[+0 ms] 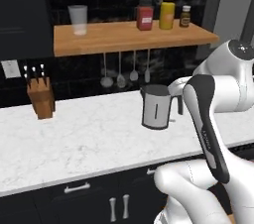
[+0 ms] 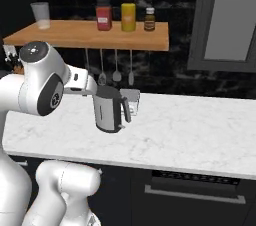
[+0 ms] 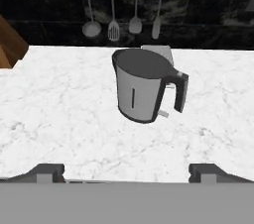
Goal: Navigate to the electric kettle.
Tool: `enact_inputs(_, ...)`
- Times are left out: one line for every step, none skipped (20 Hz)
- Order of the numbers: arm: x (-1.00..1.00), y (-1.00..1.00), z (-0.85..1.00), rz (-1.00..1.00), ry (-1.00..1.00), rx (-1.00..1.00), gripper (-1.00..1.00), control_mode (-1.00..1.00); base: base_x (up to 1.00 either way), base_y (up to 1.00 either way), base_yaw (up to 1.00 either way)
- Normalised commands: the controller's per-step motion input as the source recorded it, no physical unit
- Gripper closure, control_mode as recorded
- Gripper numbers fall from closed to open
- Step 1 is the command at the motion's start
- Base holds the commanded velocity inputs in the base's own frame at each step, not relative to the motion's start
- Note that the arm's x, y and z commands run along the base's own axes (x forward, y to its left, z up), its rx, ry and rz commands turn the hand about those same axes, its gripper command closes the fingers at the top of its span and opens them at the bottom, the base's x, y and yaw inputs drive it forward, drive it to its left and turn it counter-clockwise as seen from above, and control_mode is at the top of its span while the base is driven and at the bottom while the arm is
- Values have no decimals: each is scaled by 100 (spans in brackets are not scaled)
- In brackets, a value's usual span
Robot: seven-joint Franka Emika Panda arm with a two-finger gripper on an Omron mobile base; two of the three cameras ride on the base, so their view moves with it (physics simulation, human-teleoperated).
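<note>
The electric kettle point(image 1: 156, 106) point(image 2: 109, 109) is a grey brushed-metal jug with a dark rim, a dark side handle and a thin vertical gauge slit. It stands upright on the white marble counter point(image 1: 74, 143), straight ahead of the arm. In the hand view the kettle point(image 3: 141, 89) sits mid-frame, handle to the right. My gripper point(image 3: 126, 173) is open, its two dark fingertips point(image 3: 49, 171) far apart at the bottom, nothing between them. The hand hovers short of the kettle, above the counter's front part.
A wooden knife block point(image 1: 41, 98) stands at the counter's left. Above, a wooden shelf point(image 1: 129, 37) carries a clear tumbler point(image 1: 78, 20) and three jars. Utensils point(image 3: 113, 29) hang under it. A small pale box point(image 2: 131, 99) sits behind the kettle. Dark cabinet drawers point(image 1: 77, 188) lie below.
</note>
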Motion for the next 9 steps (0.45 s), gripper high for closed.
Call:
enact_inputs(0,0,0,0,0,0,-100,100,61,-14,-7)
enact_inputs(0,0,0,0,0,0,-100,100,56,-9,-7)
enact_inputs(0,0,0,0,0,0,-100,100,53,-14,-6)
enact_inputs(0,0,0,0,0,0,-100,100,49,-21,-5)
enact_inputs(0,0,0,0,0,0,-100,100,49,-21,-5)
enact_inputs(0,0,0,0,0,0,-100,100,48,-25,-3)
enact_inputs(0,0,0,0,0,0,-100,100,40,-30,-2)
enact_inputs(0,0,0,0,0,0,-100,100,27,-34,0)
enact_inputs(0,0,0,0,0,0,-100,100,21,-33,0)
